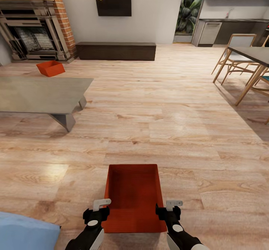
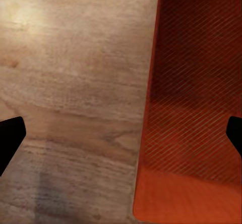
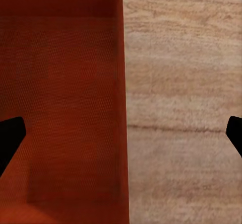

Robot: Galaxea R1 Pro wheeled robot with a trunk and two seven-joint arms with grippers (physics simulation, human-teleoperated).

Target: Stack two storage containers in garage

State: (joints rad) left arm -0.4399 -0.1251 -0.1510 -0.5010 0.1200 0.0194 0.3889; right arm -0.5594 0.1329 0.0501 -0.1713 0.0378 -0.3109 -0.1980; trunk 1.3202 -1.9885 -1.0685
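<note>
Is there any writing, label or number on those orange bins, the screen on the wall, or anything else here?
None can be read: the near bin, the far bin and the dark wall screen all show plain surfaces with no lettering.

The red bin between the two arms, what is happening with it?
The robot is in the living room with both arms at one red bin on the wood floor. The left end effector and right end effector are open, each straddling a side wall. The bin is not lifted yet. A second bin sits by the fireplace.
</note>
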